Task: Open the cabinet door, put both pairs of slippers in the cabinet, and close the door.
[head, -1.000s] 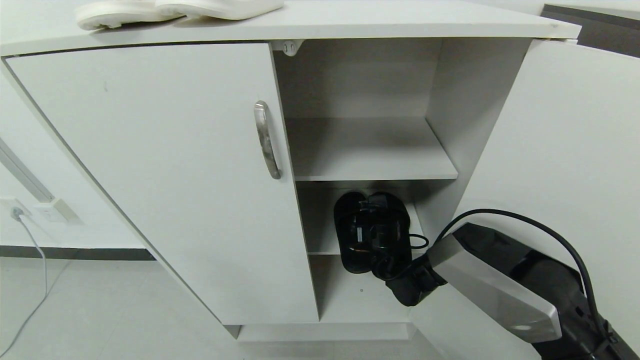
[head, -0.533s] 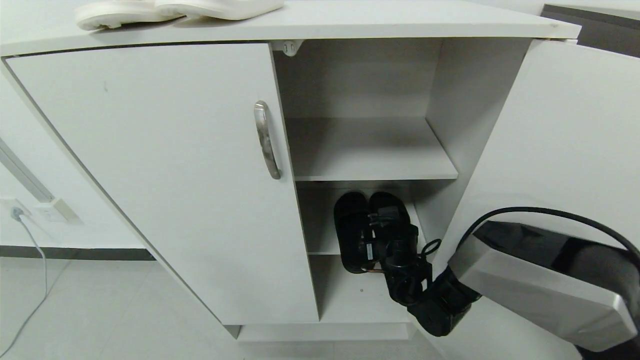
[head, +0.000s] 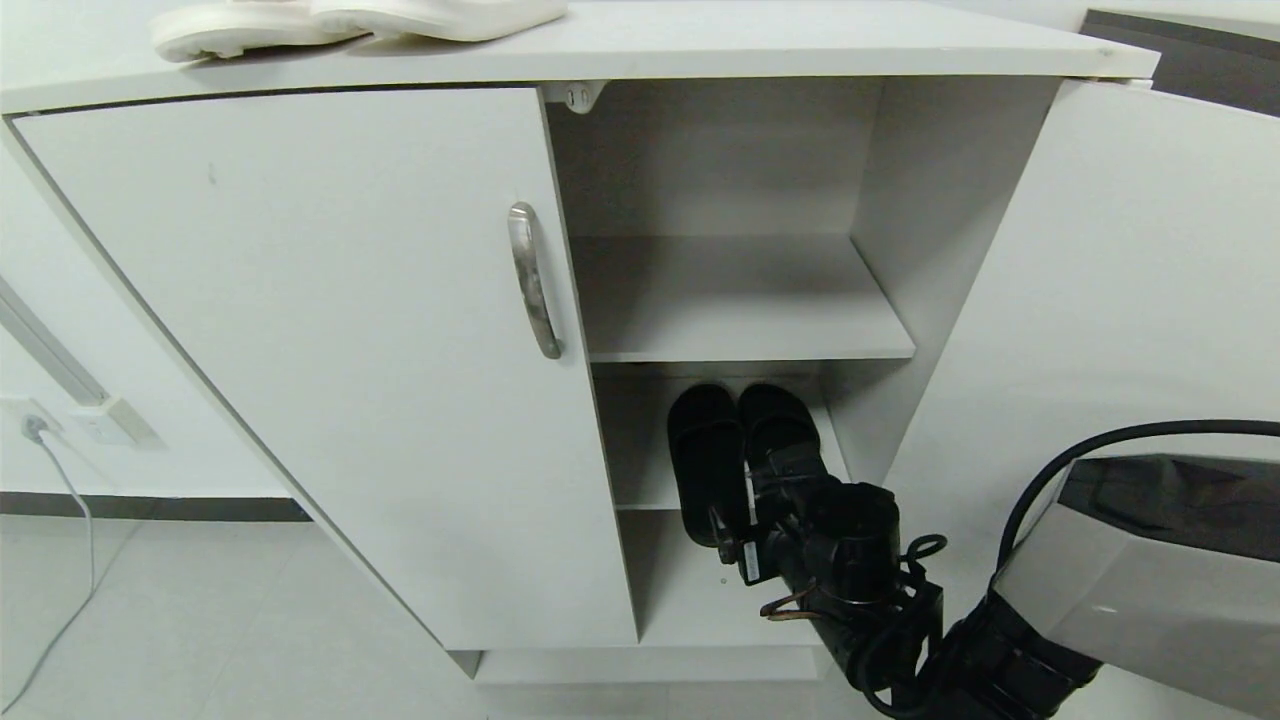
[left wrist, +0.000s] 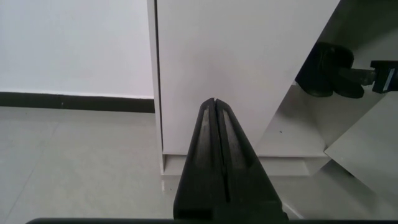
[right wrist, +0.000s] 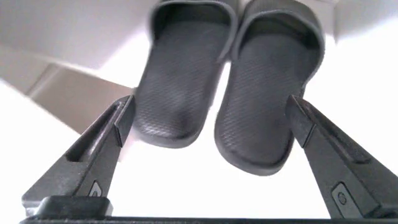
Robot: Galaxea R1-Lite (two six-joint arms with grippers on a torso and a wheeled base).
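Pair of black slippers (head: 735, 450) on cabinet shelf (head: 640, 475); right gripper (right wrist: 210, 109) open, empty, just before them; left gripper (left wrist: 214, 106) closed, empty; white slippers (head: 350, 20) atop cabinet (head: 800, 45)

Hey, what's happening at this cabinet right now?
The right door of the cabinet stands open. A black pair of slippers lies on a lower shelf inside, and the right gripper, open, sits just in front of them without holding them. The white pair of slippers lies on the cabinet top, not yet put away. The left gripper is shut, low before the closed left door.
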